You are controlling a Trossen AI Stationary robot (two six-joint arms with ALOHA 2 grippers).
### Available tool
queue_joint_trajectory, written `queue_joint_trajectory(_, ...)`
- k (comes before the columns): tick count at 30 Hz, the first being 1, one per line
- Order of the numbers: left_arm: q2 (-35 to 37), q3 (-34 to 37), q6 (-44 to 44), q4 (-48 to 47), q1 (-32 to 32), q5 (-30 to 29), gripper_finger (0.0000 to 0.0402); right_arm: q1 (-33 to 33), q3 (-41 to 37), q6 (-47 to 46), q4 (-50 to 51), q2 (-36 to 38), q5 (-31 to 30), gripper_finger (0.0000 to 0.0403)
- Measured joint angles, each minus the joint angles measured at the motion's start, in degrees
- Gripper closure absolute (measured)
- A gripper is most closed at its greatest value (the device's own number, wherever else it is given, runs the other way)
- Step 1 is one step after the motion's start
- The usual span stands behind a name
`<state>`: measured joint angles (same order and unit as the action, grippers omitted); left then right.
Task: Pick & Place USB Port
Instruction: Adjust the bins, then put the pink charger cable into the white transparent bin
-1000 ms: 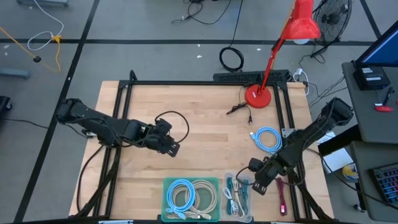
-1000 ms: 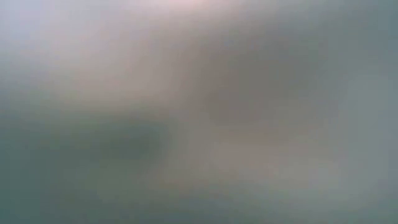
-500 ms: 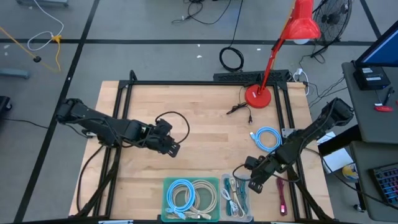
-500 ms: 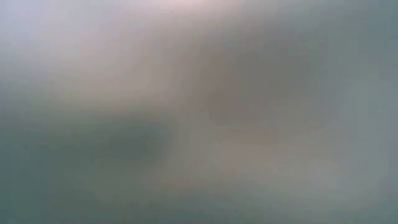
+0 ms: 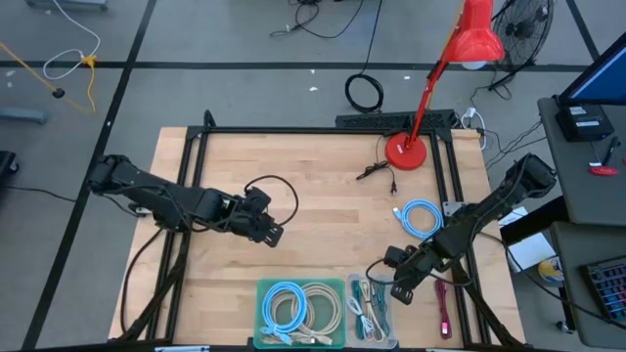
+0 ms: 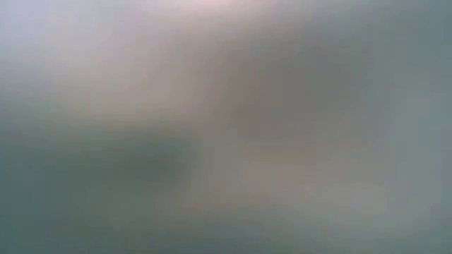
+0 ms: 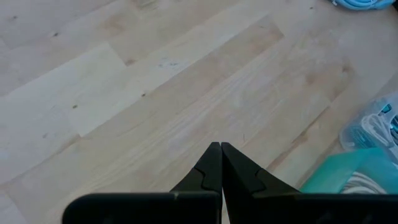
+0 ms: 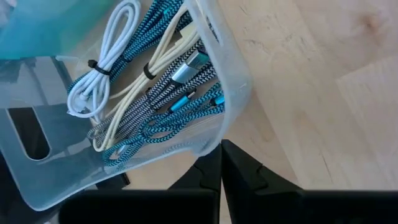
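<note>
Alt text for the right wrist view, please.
The right gripper, fingers shut and empty, sits beside a clear plastic bin on the wooden table. The bin holds bundled USB cables: white, cream and teal-braided.

Two dark jointed arms, pointed black pincers

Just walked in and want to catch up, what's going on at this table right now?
Two robot arms are sorting cables on a wooden table. The right gripper is shut and empty, beside the clear bin of bundled USB cables at the front edge. The left gripper is also shut and holds nothing, over bare wood near a black cable. A coiled blue cable lies loose on the table, not in a bin.
</note>
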<state>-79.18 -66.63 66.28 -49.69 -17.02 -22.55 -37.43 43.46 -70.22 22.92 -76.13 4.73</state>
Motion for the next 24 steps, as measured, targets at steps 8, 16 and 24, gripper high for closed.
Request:
queue_joint_trajectory(8, 0.0, 0.0, 0.01, -0.02, 0.0, 0.01, 0.0402, 0.0, 0.0, 0.44, -1.16, 0.01, -0.13, 0.0403)
queue_joint_trajectory(16, 0.0, 0.02, 0.22, -0.01, 0.0, 0.02, 0.0402, -0.22, 0.0, 0.63, 0.13, 0.01, 1.03, 0.0403)
queue_joint_trajectory(24, 0.0, 0.02, -0.2, -0.07, 0.0, 0.02, 0.0402, -3.96, 0.02, -9.42, 16.54, 0.01, 6.39, 0.0403)
